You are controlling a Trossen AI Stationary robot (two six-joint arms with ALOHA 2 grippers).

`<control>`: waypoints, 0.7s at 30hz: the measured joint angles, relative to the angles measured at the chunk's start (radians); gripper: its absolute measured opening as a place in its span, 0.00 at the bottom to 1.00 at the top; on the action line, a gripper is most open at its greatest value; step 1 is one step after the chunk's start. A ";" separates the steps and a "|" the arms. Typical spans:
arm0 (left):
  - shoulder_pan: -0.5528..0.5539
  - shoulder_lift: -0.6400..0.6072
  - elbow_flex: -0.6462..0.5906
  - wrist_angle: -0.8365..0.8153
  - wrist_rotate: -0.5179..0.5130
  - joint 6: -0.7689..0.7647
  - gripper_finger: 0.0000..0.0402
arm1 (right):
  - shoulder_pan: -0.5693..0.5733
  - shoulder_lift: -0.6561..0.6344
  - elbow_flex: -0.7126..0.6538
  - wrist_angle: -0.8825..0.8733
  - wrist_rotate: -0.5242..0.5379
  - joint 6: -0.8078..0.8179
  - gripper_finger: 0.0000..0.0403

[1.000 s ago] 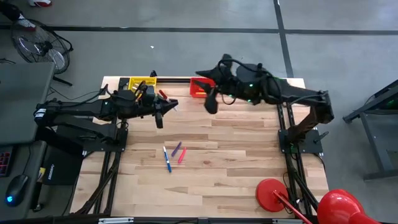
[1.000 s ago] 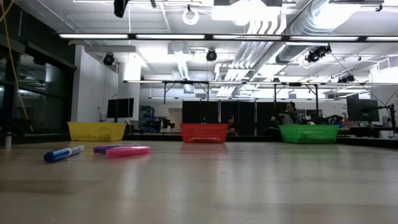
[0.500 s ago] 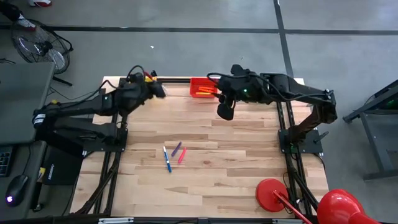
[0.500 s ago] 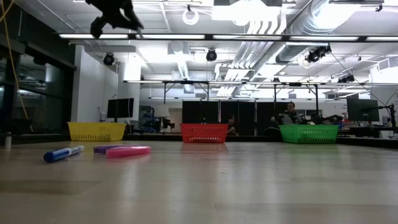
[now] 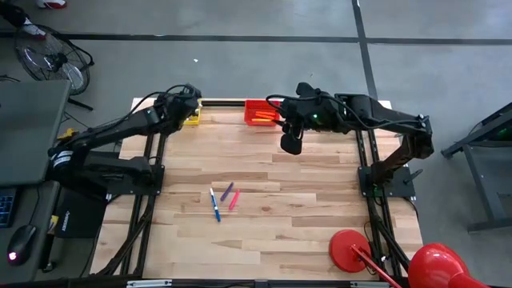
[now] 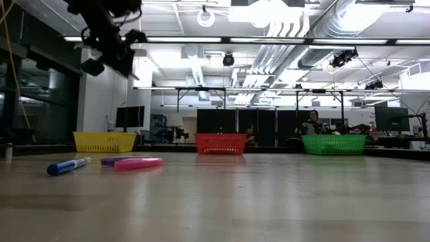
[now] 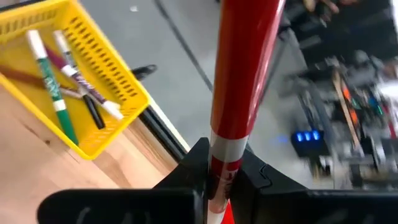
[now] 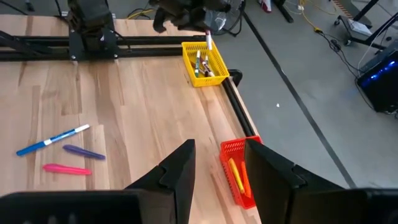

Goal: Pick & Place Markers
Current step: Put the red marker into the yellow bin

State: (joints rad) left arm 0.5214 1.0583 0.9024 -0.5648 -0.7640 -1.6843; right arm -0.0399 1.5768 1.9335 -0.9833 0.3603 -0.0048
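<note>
Three markers lie loose mid-table: blue marker [image 5: 214, 204], purple marker [image 5: 227, 192], pink marker [image 5: 234, 200], close together. Your left gripper [image 5: 190, 99] hangs above the yellow basket [image 5: 193, 120] at the far edge, clamped on a red marker [image 7: 239, 87]; that basket already contains green, white and dark markers. Your right gripper [image 8: 219, 163] sits raised near the red basket [image 5: 250, 108], fingers parted, holding nothing. Orange markers [image 5: 264, 118] lie in the red basket. The green basket [image 6: 333, 144] shows only in the low view
</note>
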 joint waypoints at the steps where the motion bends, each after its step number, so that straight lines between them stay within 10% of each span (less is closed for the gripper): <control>1: 0.021 0.016 0.000 0.000 0.012 -0.031 0.06 | 0.000 0.000 0.000 0.000 0.000 -0.001 0.31; 21: 0.422 0.307 0.000 0.101 0.416 -0.283 0.06 | -0.002 0.000 -0.001 0.000 0.076 -0.021 0.31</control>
State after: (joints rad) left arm 0.9433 1.3658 0.9020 -0.4643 -0.3478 -1.9676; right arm -0.0417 1.5768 1.9327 -0.9836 0.4358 -0.0262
